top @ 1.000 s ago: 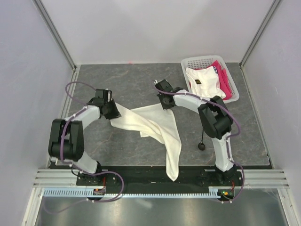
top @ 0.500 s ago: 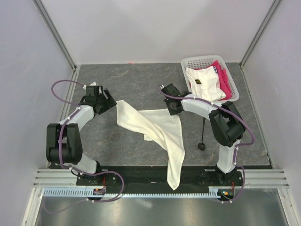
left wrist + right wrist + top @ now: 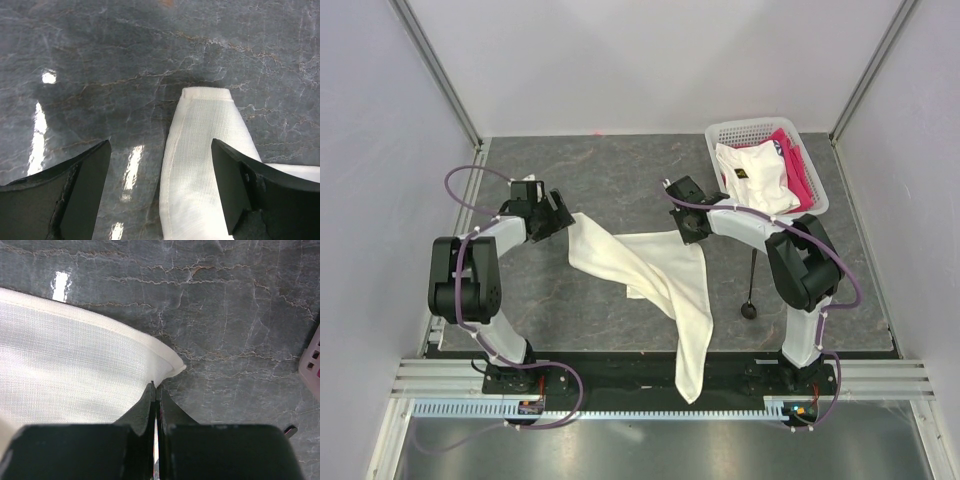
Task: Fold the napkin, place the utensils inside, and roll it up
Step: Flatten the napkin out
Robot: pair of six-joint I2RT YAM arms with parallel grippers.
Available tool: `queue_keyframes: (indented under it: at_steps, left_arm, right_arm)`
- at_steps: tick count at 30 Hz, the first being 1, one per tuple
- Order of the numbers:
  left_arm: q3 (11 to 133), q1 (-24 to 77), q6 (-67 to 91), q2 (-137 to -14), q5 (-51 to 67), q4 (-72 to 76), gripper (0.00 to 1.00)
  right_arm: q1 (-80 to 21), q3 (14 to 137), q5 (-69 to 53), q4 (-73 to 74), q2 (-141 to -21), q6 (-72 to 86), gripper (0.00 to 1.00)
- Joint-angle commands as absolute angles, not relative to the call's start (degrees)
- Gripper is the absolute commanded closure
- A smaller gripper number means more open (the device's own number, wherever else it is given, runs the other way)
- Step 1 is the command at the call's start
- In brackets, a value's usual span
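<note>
**Spreading the napkin flat for a good fold**

The napkin (image 3: 660,275) lies bunched on the bench (image 3: 600,170), left of the basket (image 3: 752,122), with one end hanging over the bench's near edge. The right gripper (image 3: 688,228) is clamped on the corner closest to the basket. The left gripper (image 3: 552,218) hangs over the corner farthest from the basket, jaws wide apart, holding nothing. I think the hanging end needs pulling up first. The spoon (image 3: 751,280) lies nearer us than the basket, so drag no cloth over it.

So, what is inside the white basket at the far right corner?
A white garment with a small dark mark lies on a pink cloth in the basket. Anything beneath them is covered.
</note>
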State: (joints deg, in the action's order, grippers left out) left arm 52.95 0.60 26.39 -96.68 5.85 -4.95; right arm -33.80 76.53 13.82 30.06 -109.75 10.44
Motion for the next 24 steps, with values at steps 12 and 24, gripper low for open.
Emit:
queue_keyframes:
  at_steps: [12,24]
  left_arm:
    - [62.04,0.88,23.20,-105.28,10.10,-7.29,0.22]
    - [66.44,2.11,24.43,-110.56,11.77,-12.21,0.38]
  right_arm:
    - [-33.49,75.94,14.24,30.94,-105.91,10.46,1.00]
    - [-33.49,76.03,13.36,30.85,-105.99,10.81,1.00]
